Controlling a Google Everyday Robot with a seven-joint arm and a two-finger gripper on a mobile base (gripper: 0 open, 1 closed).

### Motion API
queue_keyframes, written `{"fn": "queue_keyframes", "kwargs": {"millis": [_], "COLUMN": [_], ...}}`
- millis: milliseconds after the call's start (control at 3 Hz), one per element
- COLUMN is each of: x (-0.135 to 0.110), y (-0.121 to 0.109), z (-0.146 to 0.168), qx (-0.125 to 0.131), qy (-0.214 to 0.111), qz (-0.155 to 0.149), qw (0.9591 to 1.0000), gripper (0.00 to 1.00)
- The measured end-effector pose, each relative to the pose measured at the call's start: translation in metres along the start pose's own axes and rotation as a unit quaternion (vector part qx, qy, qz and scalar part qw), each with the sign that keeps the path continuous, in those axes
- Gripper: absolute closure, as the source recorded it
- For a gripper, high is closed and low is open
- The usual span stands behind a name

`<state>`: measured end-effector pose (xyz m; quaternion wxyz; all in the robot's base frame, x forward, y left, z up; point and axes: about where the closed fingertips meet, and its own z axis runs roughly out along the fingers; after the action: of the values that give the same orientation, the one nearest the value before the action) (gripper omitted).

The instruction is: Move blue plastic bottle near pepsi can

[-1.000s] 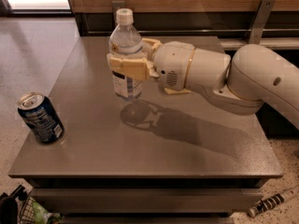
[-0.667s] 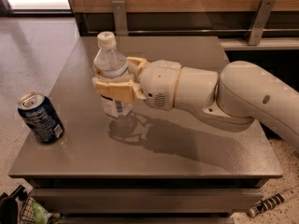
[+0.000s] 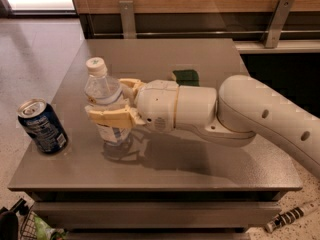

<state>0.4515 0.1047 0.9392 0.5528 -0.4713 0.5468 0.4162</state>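
Grey table (image 3: 210, 169) fills most of the view; white robot arm (image 3: 260, 114) reaches in from the right across its middle; gripper (image 3: 106, 99) sits over the left-centre of the tabletop, its yellowish fingers (image 3: 110, 117) closed round the blue plastic bottle (image 3: 102, 90) at label height, one in front and one behind, so the claw is only as wide as the bottle body; bottle upright, white cap up, base low over the tabletop, can't tell if it touches; pepsi can (image 3: 42, 127) stands upright near the left edge, beside the bottle but apart from it, a clear gap between; small green pad-like item (image 3: 186, 76) lies behind the arm, well back.

Handling, as a judgement: bottle looks thin-walled, light and mostly empty, so it squashes easily and is smooth, likely slippery; tall and narrow, so tippy when set down; mid-body grip at the label looks right, firm but not crushing; can is rigid and light, easily knocked if the bottle comes in too close.
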Motion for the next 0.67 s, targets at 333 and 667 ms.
{"fn": "queue_keyframes", "kwargs": {"millis": [333,667], "x": [0.015,0.024], "y": [0.006,0.01], "z": [0.014,0.026], "qx": [-0.05,-0.086], "qy": [-0.015,-0.028], "qz": [0.007,0.012], "qw": [0.9986,0.9958], "gripper": [1.0,1.0]}}
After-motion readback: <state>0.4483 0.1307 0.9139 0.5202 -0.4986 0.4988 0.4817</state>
